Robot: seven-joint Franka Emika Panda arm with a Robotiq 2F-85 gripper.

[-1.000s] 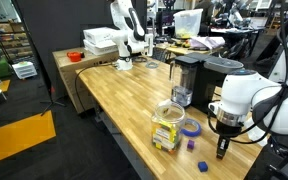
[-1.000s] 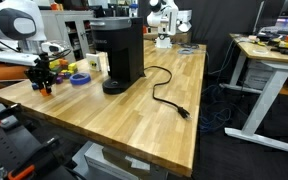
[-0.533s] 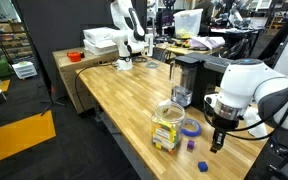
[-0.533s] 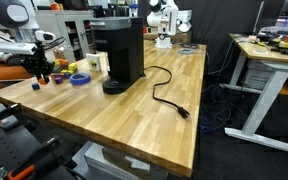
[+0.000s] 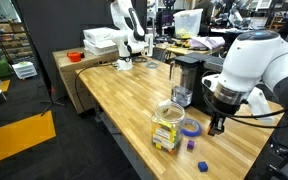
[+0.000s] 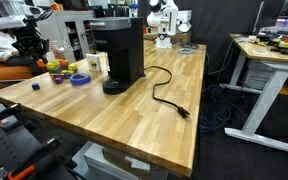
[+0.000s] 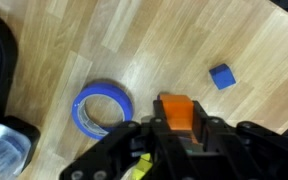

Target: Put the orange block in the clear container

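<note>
Above the wooden table (image 7: pixel 234 30), the hand (image 7: pixel 176 128) pinches the orange block (image 7: pixel 176 110), apparently held clear of it.

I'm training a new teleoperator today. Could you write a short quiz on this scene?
1. Multiple choice: What does the gripper hold between its fingers? A) a red ball B) the orange block C) a spoon
2. True or false: The orange block sits inside the clear container.
3. Fill in the blank: In the wrist view, the blue tape ring lies flat on the ___ table.

Key: 1 B; 2 false; 3 wooden.
</note>
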